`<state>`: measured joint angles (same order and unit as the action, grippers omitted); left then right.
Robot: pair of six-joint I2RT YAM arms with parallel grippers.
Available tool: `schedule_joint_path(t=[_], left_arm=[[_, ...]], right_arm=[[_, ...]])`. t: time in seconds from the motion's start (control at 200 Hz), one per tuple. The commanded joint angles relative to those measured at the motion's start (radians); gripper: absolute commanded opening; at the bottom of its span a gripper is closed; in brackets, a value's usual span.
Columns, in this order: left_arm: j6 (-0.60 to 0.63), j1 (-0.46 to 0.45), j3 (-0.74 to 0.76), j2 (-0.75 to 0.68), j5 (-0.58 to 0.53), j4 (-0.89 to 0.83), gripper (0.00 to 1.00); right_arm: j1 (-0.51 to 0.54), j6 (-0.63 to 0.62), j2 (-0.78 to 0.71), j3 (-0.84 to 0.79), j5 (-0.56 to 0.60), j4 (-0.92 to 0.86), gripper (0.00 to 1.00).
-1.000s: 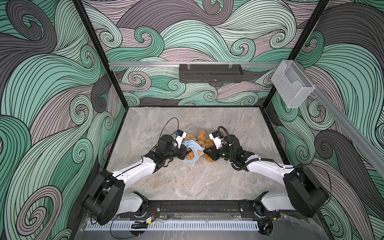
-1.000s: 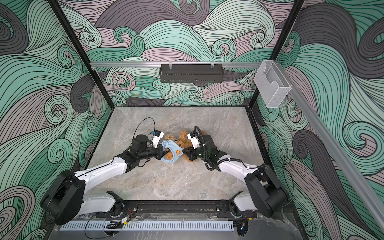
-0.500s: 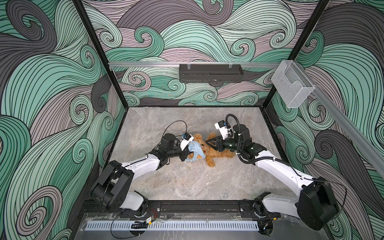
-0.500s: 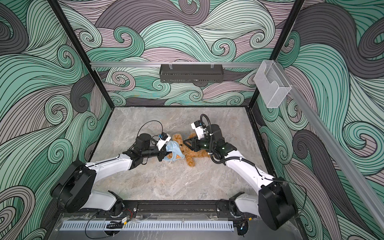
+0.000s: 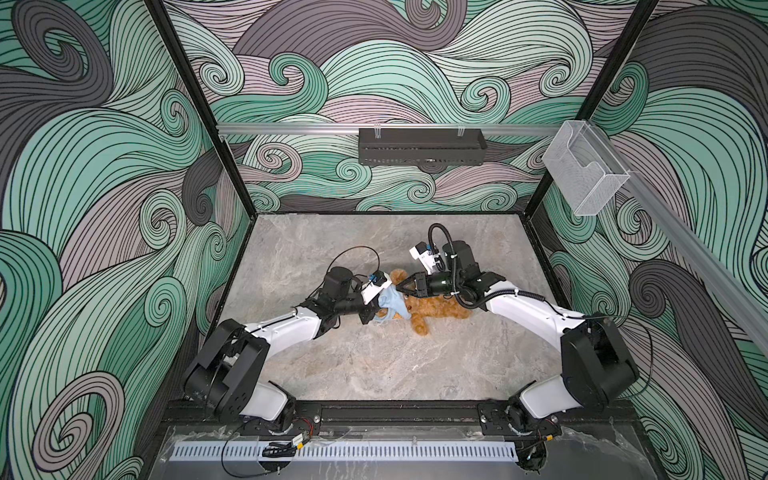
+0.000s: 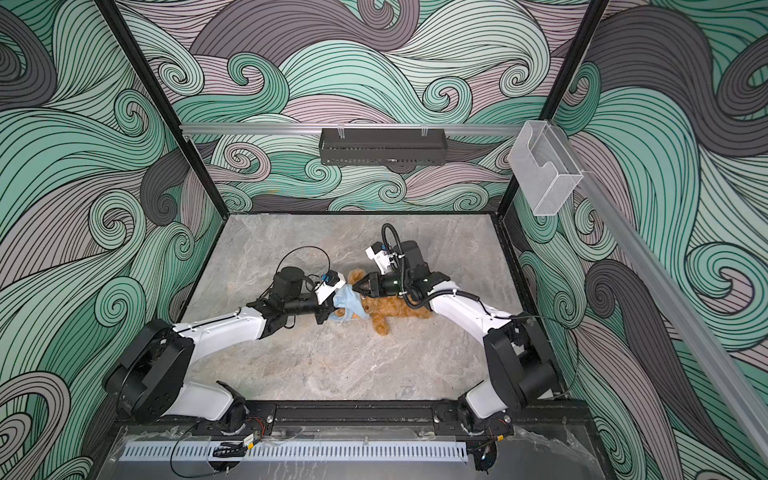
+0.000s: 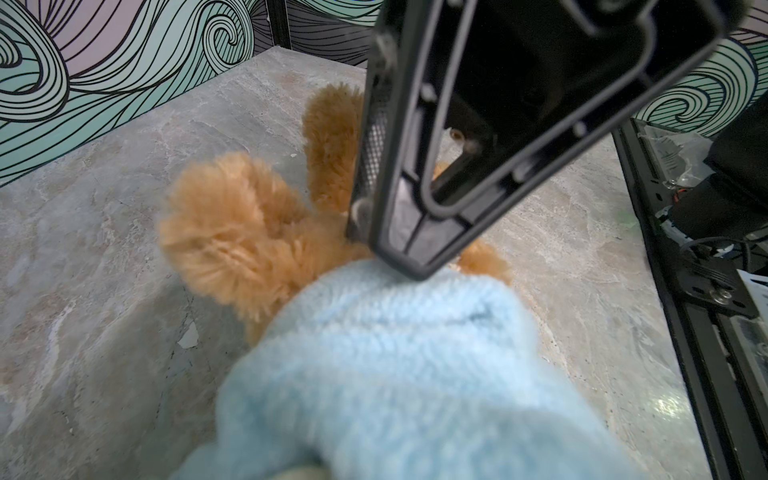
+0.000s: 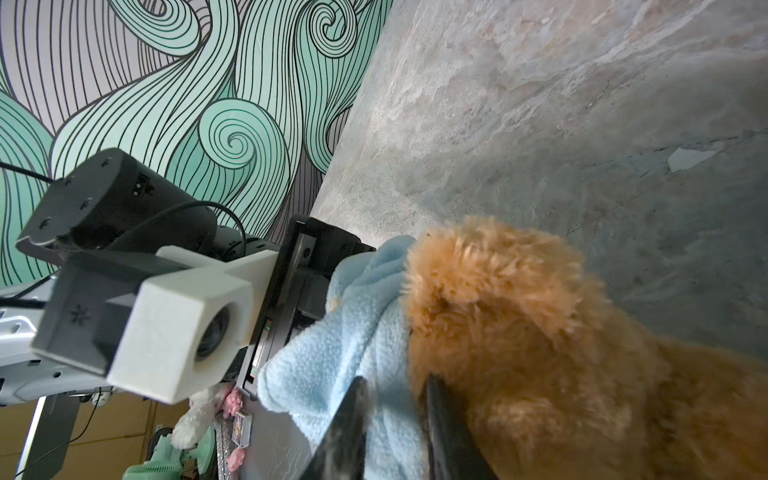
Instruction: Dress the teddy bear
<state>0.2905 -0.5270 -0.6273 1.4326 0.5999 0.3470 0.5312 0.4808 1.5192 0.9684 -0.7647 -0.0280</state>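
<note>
I see walls (image 5: pixel 104 166) with green-grey swirl pattern | tabletop (image 5: pixel 374 365) grey marble look | black tray (image 5: pixel 422 146) on rear rail (image 5: pixel 291 128) | white mesh box (image 5: pixel 584 174) at right side

No text, label, brand, number or sign can be read in any view. In the right wrist view a small printed card (image 8: pixel 243 428) sits just beside a pink toy (image 8: pixel 233 402), but its print is too small and blurred to make out.
</note>
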Motion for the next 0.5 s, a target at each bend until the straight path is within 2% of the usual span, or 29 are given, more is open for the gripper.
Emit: schedule_joint_path(t=[0.0, 0.245, 0.34, 0.495], left_arm=[[0.036, -0.009, -0.035, -0.005, 0.017, -0.034, 0.00], [0.051, -0.014, -0.035, -0.005, 0.002, -0.052, 0.00], [0.055, -0.016, -0.038, -0.005, -0.005, -0.056, 0.00], [0.067, -0.019, -0.038, -0.005, -0.023, -0.066, 0.00]], right_arm=[[0.011, 0.008, 0.010, 0.030, -0.025, -0.019, 0.26], [0.040, 0.006, 0.056, 0.048, -0.001, -0.032, 0.26], [0.044, 0.021, 0.067, 0.054, 0.001, -0.018, 0.20], [0.040, 0.078, 0.060, 0.045, 0.012, 0.053, 0.02]])
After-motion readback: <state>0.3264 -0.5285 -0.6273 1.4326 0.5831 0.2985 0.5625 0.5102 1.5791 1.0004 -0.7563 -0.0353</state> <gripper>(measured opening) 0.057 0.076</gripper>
